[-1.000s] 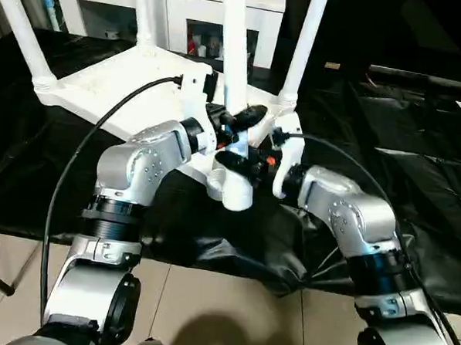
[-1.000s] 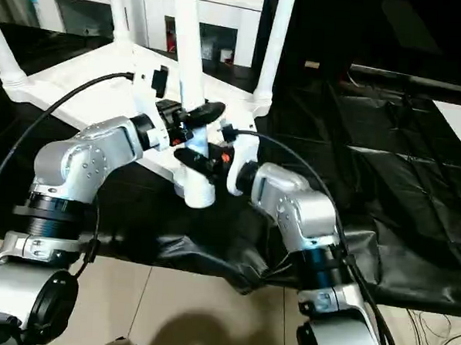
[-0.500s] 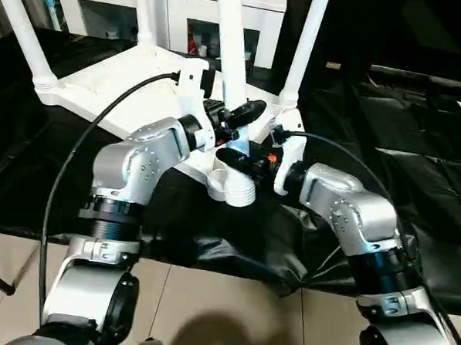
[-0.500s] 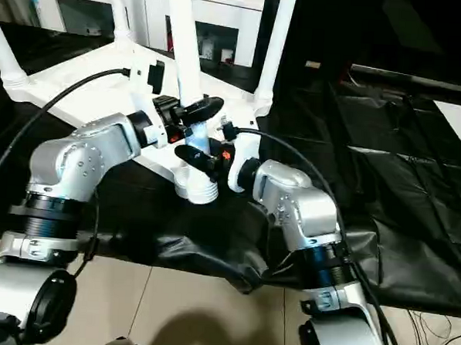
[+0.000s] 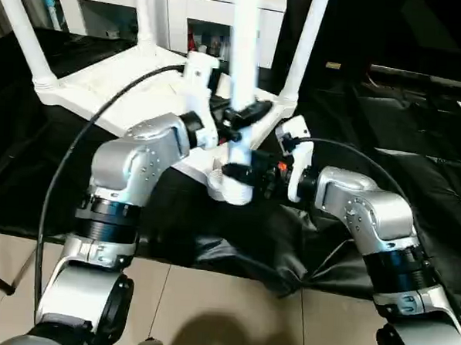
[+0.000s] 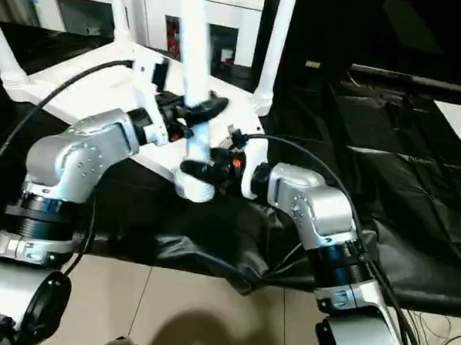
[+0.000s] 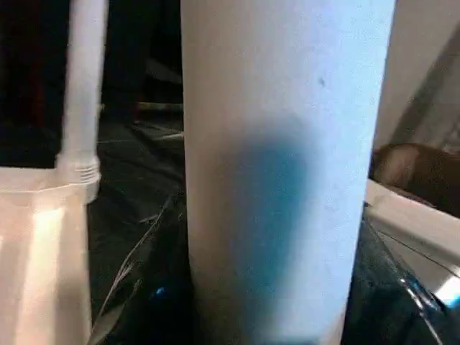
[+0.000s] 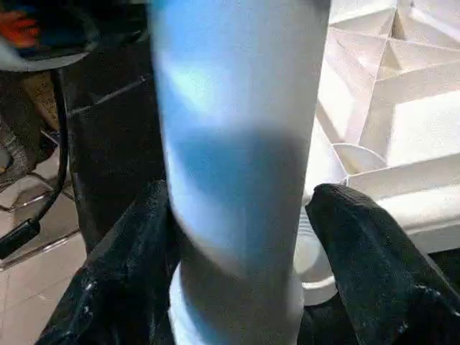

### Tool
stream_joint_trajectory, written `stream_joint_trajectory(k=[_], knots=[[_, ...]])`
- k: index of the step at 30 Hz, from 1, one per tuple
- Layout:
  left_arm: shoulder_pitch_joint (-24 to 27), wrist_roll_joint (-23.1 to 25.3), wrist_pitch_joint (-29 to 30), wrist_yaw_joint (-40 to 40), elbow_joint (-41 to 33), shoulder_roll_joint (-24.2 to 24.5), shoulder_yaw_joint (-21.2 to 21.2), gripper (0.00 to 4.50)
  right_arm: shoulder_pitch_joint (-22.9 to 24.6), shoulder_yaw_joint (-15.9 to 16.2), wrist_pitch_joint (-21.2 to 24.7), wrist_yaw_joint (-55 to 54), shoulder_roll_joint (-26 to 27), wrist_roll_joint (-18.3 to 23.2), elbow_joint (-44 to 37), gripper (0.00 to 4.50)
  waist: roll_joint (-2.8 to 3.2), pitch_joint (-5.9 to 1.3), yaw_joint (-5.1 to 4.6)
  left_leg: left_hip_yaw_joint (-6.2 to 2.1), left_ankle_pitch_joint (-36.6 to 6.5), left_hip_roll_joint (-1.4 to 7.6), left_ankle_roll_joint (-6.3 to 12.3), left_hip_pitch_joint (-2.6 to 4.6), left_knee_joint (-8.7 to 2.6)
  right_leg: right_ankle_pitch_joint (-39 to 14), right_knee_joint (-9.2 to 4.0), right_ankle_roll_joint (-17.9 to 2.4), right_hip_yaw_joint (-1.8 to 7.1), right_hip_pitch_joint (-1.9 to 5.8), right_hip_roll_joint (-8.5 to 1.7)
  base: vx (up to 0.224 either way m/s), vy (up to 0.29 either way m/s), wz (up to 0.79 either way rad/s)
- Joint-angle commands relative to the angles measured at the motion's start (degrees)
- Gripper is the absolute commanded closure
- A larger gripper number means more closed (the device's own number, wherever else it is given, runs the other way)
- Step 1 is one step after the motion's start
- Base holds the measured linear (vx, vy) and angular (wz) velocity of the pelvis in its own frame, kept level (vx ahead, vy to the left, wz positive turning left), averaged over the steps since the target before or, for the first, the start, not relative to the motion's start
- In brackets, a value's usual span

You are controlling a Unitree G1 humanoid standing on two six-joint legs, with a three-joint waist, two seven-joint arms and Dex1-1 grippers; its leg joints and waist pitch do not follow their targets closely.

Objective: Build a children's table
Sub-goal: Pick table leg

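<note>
I count one white table top (image 5: 111,89) lying upside down on one black sheet (image 5: 386,150), with four white legs: three standing in the far corners (image 5: 21,30) (image 5: 144,13) (image 5: 305,45) and one at the near corner (image 5: 241,80). Two grippers work there, the left gripper (image 5: 245,115) and the right gripper (image 5: 238,171). Behind stands one white cabinet (image 5: 177,15).

The table top (image 5: 119,89) and its legs (image 5: 244,57) look like smooth, matt white plastic. Crinkled, glossy black sheeting (image 5: 403,127) lies underneath. The robot's forearms (image 5: 135,156) are satin silver metal.
</note>
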Motion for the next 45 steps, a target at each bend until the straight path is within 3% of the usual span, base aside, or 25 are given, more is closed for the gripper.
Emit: stream_joint_trajectory(k=[1, 26, 38, 45], knots=[[0.2, 0.42, -0.15, -0.97, -1.98, -0.07, -1.36, 2.62, -1.25, 0.03, 0.25, -0.03, -0.08, 0.17, 0.56, 1.38, -0.28, -4.71, 0.02, 0.28, -5.34, 0.34, -0.31, 0.6, -3.34, -5.51, -4.02, -10.1, 2.81, 3.57, -3.96, 0.0, 0.0, 0.0], [0.97, 1.6, -0.63, -3.03, -3.29, 0.74, -3.26, 2.62, -1.23, 0.73, 1.8, 2.46, 0.18, 0.23, 1.36, 1.38, -0.29, -4.76, -0.03, 0.25, -4.84, 0.29, -0.44, 0.53, -3.33, -4.79, -3.91, -9.9, 2.79, 3.59, -3.86, 0.0, 0.0, 0.0], [0.66, 1.01, -0.4, -2.75, -2.97, 0.57, -2.71, 2.62, -1.29, -0.04, 2.1, 2.49, 0.74, 0.77, 1.99, 2.48, -0.16, -4.75, 0.01, 0.22, -5.09, 0.33, -0.57, 0.62, -3.38, -4.68, -3.91, -10.0, 2.79, 3.57, -3.85, 0.0, 0.0, 0.0], [0.36, 0.46, 0.06, -2.51, -3.03, 0.0, -2.3, 2.62, -1.08, -0.21, 2.07, 3.14, 1.08, 1.3, 2.29, 2.61, -0.17, -4.77, 0.0, 0.22, -5.03, 0.31, -0.52, 0.58, -3.37, -4.46, -3.9, -10.12, 2.77, 3.6, -3.85, 0.0, 0.0, 0.0]])
